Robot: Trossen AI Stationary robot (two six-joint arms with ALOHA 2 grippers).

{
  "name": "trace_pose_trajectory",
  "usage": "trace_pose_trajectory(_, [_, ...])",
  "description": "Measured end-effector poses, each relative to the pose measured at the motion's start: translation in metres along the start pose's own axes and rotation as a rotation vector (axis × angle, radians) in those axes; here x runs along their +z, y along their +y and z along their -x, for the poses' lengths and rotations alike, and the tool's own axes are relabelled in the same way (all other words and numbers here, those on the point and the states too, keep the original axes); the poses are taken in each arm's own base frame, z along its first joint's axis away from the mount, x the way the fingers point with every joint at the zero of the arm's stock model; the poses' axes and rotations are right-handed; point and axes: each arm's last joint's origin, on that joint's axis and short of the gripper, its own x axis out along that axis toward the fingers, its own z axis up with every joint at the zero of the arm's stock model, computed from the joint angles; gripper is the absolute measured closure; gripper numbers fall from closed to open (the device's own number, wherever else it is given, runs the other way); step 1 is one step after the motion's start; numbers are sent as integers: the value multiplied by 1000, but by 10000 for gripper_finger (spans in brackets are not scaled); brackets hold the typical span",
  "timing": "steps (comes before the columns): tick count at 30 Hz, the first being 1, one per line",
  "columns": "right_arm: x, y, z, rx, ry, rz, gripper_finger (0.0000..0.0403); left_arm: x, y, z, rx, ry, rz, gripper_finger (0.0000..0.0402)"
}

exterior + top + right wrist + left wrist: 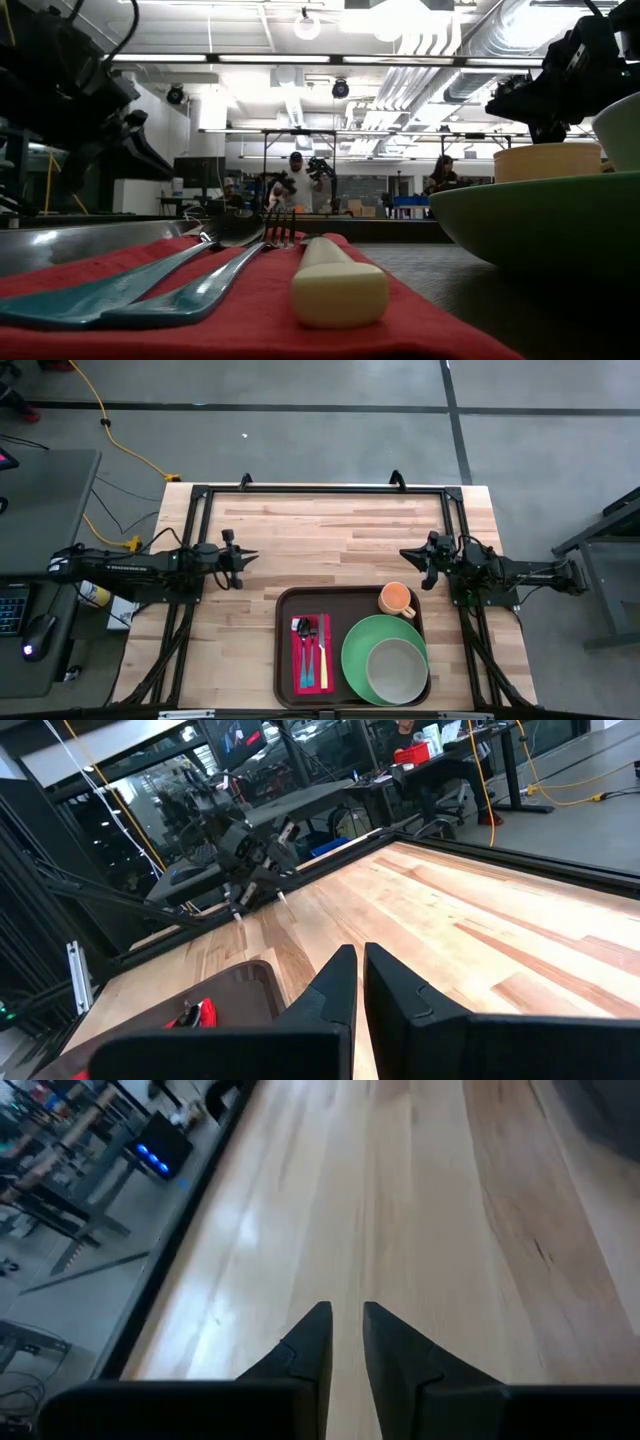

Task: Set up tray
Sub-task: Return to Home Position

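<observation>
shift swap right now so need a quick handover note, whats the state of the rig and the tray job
Left gripper: part open, empty, over bare wood beyond the tray.
Right gripper: shut, empty, over wood just beyond the orange cup.
Tray: at the table's near edge, holding a red napkin with spoon, fork and knife on it, a green plate carrying a bowl, and the cup.
Done: tray looks set.
Left: probably only parking the arms.

Green plate (358,650) holding grey bowl (397,668), orange cup (396,599), red napkin (297,682) bearing blue spoon (90,295), fork (200,293), yellow knife (338,285)
</observation>
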Motion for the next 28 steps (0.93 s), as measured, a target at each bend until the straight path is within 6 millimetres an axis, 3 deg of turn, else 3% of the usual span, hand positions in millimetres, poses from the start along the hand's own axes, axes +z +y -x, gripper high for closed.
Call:
trace_pose_trajectory(12, [0, 0, 0, 0, 0, 0, 402, 14, 14, 18, 110, -220, 82, 309])
trace_pose_trajectory(28, [0, 0, 0, 0, 0, 0, 402, 14, 14, 19, 116, -231, 87, 309])
